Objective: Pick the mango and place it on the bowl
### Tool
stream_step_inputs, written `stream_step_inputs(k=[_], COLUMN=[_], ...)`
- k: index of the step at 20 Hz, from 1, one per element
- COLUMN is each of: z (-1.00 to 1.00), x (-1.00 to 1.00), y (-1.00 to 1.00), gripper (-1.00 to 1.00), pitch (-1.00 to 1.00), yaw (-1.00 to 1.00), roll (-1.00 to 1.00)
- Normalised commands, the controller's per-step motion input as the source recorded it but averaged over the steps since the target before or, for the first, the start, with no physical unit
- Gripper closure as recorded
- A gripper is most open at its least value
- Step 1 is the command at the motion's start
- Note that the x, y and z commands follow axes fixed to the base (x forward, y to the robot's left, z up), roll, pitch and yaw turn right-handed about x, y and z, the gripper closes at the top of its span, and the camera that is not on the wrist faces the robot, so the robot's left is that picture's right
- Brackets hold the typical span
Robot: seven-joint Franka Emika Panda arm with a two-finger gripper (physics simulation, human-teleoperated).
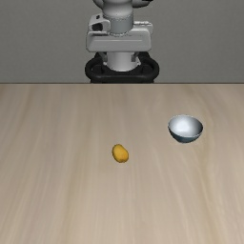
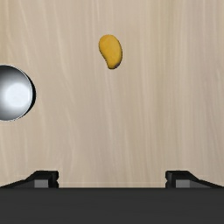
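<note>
Mango (image 1: 120, 153) lay loose on the pale wooden table (image 1: 48, 200), resting on its side out in the open with nothing touching it. The bowl (image 1: 186, 129), a shiny white one, stood upright and well apart from it, off toward the exterior view's right and a little nearer the robot, and it looked empty to me, though the glare on its inside made that hard to swear to. From the wrist view, the gripper (image 2: 112, 179) hung high above the table with its fingers (image 2: 42, 178) spread wide and nothing between them; the fruit sat out ahead of it, roughly in line with the gap. The arm (image 1: 119, 38) was drawn up by its base at the far edge. By my reckoning nothing of the job was done yet: the reach down, the grasp, the lift, the carry across and the release over the bowl were all left to do.
</note>
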Motion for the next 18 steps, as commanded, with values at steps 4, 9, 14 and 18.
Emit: stream_step_inputs(k=[4,9,14,18], z=[0.00,0.00,0.00,-1.00], x=[1.00,1.00,1.00,0.00], y=[0.00,0.00,0.00,0.00], gripper=[-1.00,-1.00,-1.00,-1.00], pitch=[0.00,0.00,0.00,0.00], yaw=[0.00,0.00,0.00,0.00], roll=[0.00,0.00,0.00,0.00])
